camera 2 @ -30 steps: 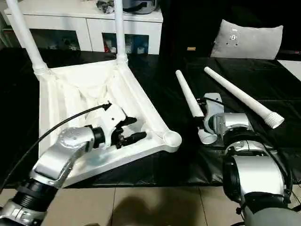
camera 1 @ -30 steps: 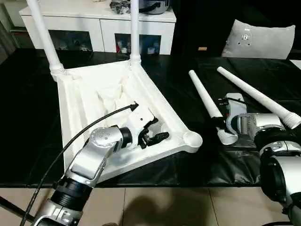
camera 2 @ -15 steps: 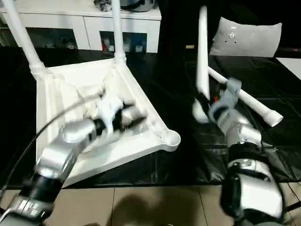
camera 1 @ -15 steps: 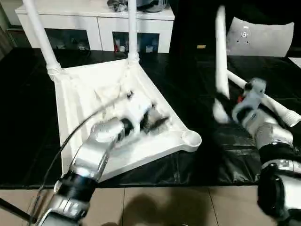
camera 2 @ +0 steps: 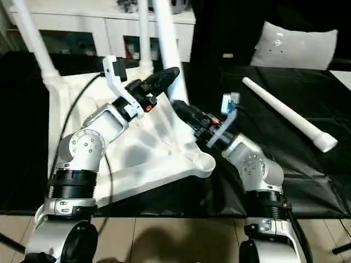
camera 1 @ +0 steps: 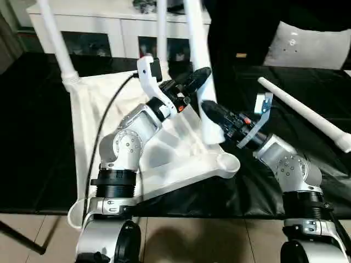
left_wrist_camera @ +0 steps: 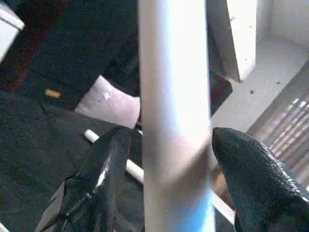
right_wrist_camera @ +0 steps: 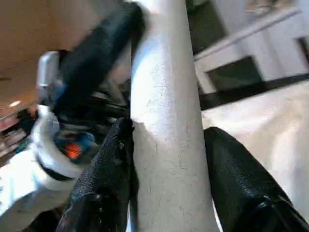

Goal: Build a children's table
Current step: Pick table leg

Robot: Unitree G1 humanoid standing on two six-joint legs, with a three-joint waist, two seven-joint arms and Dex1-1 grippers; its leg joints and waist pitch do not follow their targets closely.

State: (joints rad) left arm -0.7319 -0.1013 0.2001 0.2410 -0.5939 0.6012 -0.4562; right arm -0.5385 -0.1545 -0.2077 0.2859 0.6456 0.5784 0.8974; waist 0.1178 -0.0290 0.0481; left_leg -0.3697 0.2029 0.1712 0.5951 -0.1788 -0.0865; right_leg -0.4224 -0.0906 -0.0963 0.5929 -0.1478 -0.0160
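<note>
White plastic table top (camera 1: pixel 164 159) lies ribbed side up on the black sheet (camera 1: pixel 33 137), below both grippers. The right gripper (right_wrist_camera: pixel 164 145) clamps a long tapered white leg (camera 1: pixel 200 66) upright near its thick end; the left gripper (left_wrist_camera: pixel 169 159) straddles it higher, fingers (left_wrist_camera: pixel 104 169) just beside it. Another white leg (camera 1: pixel 307 112) lies well apart.

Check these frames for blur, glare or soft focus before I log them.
Left eye view: slight motion blur on the held leg and right gripper, with soft sheen on the silver forearms and the table top. Left wrist view: the leg between the fingers is close and out of focus, edges smeared. Right wrist view: the same leg crisp, background soft.
</note>
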